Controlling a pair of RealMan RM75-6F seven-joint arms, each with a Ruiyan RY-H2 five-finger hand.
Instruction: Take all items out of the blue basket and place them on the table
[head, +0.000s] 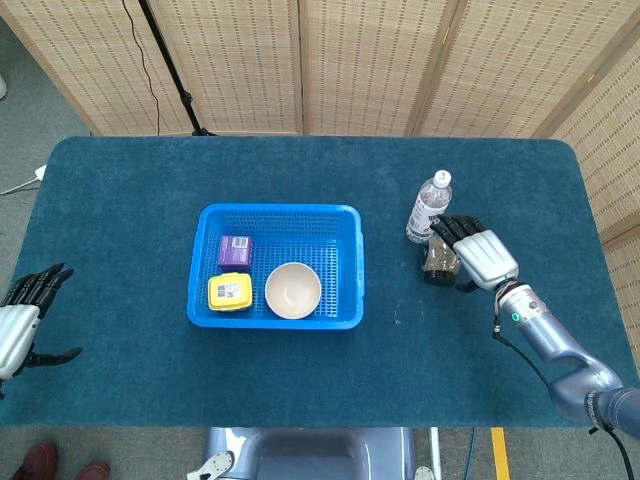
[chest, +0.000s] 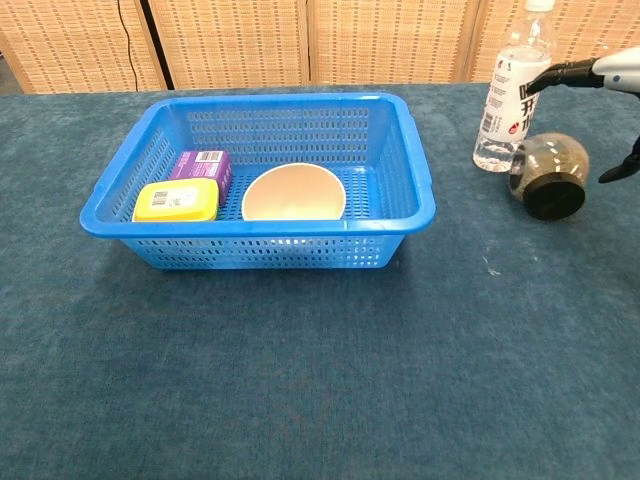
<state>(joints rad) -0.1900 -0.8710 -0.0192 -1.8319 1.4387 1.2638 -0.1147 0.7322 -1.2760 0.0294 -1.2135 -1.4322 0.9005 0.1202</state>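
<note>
1. Open carpeted table (head: 130, 200) left of the blue basket (head: 350, 265) — nothing standing there except the left hand (head: 25, 320) at the near-left edge.
2. Broad bare strip along the near edge, in front of the basket.
3. Inside the basket: bowl (chest: 294, 192), yellow box (chest: 177, 200) and purple box (chest: 201, 164) crowd the left and middle; right part bare.
4. Right side tighter — water bottle (head: 427, 205) upright, jar (chest: 548, 176) lying just beside it under the right hand (head: 480, 255).

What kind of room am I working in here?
Likely a lab or staged test space rather than a home: woven folding screens wall off a carpeted table, and a black stand with a cable sits behind it.
</note>
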